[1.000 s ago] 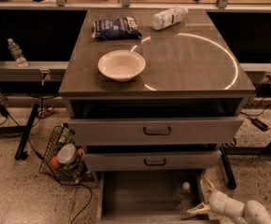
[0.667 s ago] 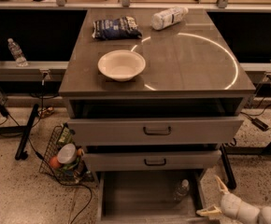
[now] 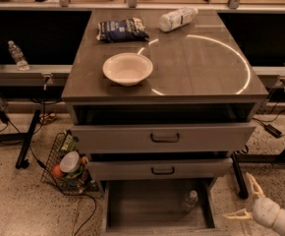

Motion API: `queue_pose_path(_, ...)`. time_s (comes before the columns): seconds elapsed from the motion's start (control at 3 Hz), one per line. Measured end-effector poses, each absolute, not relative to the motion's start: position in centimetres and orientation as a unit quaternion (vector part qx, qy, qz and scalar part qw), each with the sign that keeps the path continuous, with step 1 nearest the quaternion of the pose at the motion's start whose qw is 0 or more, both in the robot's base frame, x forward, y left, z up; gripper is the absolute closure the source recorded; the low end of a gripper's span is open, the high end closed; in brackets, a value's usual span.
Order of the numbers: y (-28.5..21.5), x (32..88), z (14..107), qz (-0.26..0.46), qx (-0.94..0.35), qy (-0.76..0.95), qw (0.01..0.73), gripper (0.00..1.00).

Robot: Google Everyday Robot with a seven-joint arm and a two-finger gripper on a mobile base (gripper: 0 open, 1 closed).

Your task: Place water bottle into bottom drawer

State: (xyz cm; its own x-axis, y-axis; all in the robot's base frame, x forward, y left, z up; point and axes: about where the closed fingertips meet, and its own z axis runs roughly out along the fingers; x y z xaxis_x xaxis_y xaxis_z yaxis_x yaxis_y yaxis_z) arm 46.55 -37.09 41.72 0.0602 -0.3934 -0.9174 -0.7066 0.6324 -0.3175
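Note:
The water bottle (image 3: 190, 199), clear with a white cap, stands upright inside the open bottom drawer (image 3: 147, 208), near its right wall. My gripper (image 3: 243, 199) is at the lower right, outside the drawer and to the right of the bottle. Its two cream fingers (image 3: 253, 184) are spread open and hold nothing. The white wrist runs off the lower right corner.
Two shallower drawers with dark handles (image 3: 165, 137) stick out above the bottom drawer. On the grey tabletop (image 3: 206, 68) are a white bowl (image 3: 127, 68), a blue bag (image 3: 122, 29) and a white-labelled bottle (image 3: 178, 18) lying down. A wire basket (image 3: 66, 163) stands on the floor at left. A table leg (image 3: 238, 178) is near the gripper.
My gripper has moved right, out of the bottom drawer and away from the bottle. The bottle stays standing in the drawer.

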Motion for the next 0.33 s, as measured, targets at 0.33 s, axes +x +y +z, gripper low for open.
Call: queue_pose_path(0.33, -36.85, 46.72, 41.91, 0.131, -0.411, 0.671, 0.603, 0.00)
